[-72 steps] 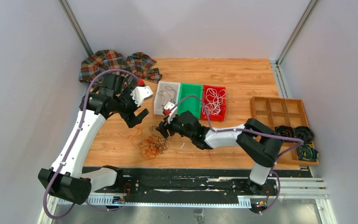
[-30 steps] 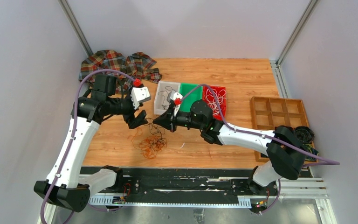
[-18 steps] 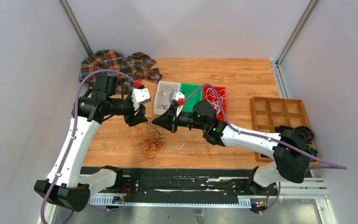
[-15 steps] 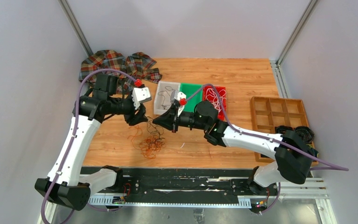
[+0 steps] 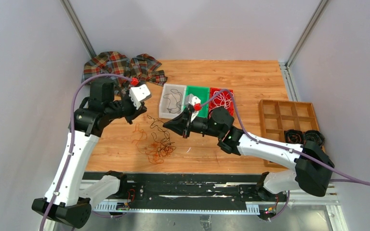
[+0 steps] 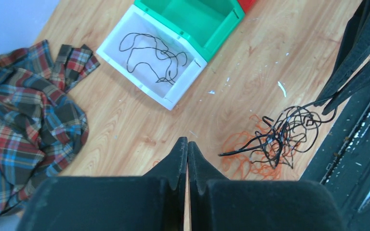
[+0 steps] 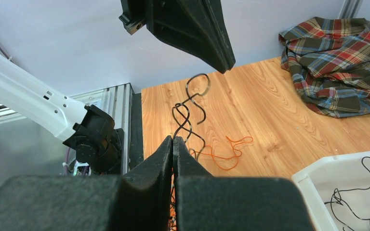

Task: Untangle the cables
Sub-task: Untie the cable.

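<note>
A tangle of thin black and orange cables (image 5: 158,147) lies on the wooden table between the arms. My right gripper (image 5: 165,126) is shut on a black cable (image 7: 189,108) that curls up from its fingertips (image 7: 173,140) and trails down into the tangle (image 6: 282,134). My left gripper (image 5: 138,113) hangs left of it, above the table, shut, with nothing showing between its fingers (image 6: 187,143). In the right wrist view the left gripper (image 7: 224,65) ends just beside the cable's curled end, apart from it. A loose orange cable (image 7: 229,153) lies on the wood.
Three bins stand behind the tangle: a white one (image 5: 164,109) holding a black cable, a green one (image 5: 198,95), a red one (image 5: 213,115) with white cables. A plaid cloth (image 5: 120,65) lies at the back left. A wooden tray (image 5: 289,115) with dark coils (image 5: 308,138) is at the right.
My left gripper has shut and risen a little. The right gripper has risen with the black cable, and the tangle has spread.
</note>
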### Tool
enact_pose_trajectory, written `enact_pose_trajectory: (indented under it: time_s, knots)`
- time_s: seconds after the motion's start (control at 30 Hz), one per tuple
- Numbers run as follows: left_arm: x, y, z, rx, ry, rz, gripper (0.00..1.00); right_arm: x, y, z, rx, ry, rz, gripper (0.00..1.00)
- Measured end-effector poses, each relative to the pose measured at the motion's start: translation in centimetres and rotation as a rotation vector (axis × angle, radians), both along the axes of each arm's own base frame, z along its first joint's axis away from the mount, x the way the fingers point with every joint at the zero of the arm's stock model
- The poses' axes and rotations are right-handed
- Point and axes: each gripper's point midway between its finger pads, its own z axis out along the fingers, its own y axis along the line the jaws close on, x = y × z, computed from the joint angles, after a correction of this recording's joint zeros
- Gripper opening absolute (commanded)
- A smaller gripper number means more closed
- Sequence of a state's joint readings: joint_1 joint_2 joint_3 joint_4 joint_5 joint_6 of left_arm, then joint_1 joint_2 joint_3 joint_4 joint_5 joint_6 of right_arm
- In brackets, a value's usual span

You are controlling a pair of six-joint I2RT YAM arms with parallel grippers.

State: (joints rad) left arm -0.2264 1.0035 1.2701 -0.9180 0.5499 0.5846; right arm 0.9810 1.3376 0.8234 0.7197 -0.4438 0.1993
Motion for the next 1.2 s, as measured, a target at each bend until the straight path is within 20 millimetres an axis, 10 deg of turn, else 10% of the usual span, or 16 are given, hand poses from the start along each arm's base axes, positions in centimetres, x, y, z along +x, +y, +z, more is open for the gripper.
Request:
enact_pose_trajectory:
  time_s: [0.1,0.27,0.4,0.6,0.97,1.2]
  knots:
    - [-0.2,0.1,0.4,-0.001,-0.019,0.003,0.03,0.2,-0.5,0.1,0.003,0.001,-0.015,0.01]
    - [-1.4,0.1,0.8,-0.003,-0.024,-0.027,0.73,0.7,-1.1,0.0,-0.002,0.007,-0.041,0.01]
    - [-2.9,-0.7,2.7,-0.044,-0.053,-0.089,0.82,0.6,-0.9,-0.4,-0.020,0.018,-0.029,0.01]
    - [-5.0,-2.7,4.2,-0.111,-0.068,-0.221,0.77,0.3,0.3,-0.1,-0.023,0.033,0.033,0.01]
    - [-4.2,-3.8,1.1,-0.024,-0.011,-0.332,0.55,-1.1,1.3,0.7,-0.015,0.030,0.129,0.01]
    - [-5.0,-3.8,-0.4,0.042,-0.013,-0.392,0.09,-1.6,1.5,1.2,-0.009,0.029,0.168,0.01]
